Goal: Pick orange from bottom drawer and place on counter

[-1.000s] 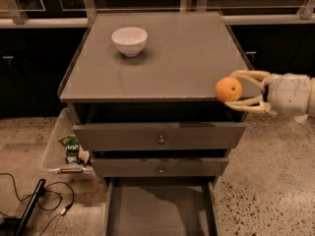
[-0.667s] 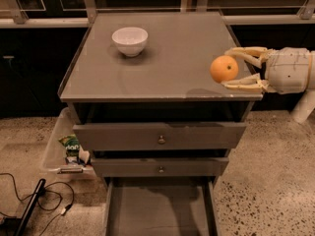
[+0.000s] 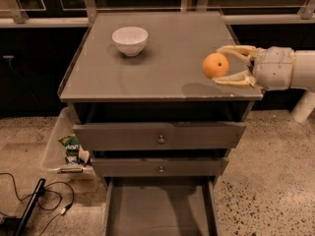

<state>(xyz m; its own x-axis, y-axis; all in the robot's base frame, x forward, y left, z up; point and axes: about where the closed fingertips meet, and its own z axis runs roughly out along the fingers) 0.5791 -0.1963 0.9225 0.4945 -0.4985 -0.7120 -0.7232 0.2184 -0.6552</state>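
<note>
The orange is held between the two pale fingers of my gripper, which reaches in from the right. It hangs a little above the right side of the grey counter, casting a shadow near the front edge. The bottom drawer is pulled open at the foot of the cabinet and its grey floor shows nothing in it.
A white bowl stands on the counter's back left. Two knobbed drawers are slightly open below the top. A clear bin with a green packet sits on the floor at left, with cables nearby.
My gripper has carried the orange up and leftward, from beside the cabinet's right front corner to above the counter's right side.
</note>
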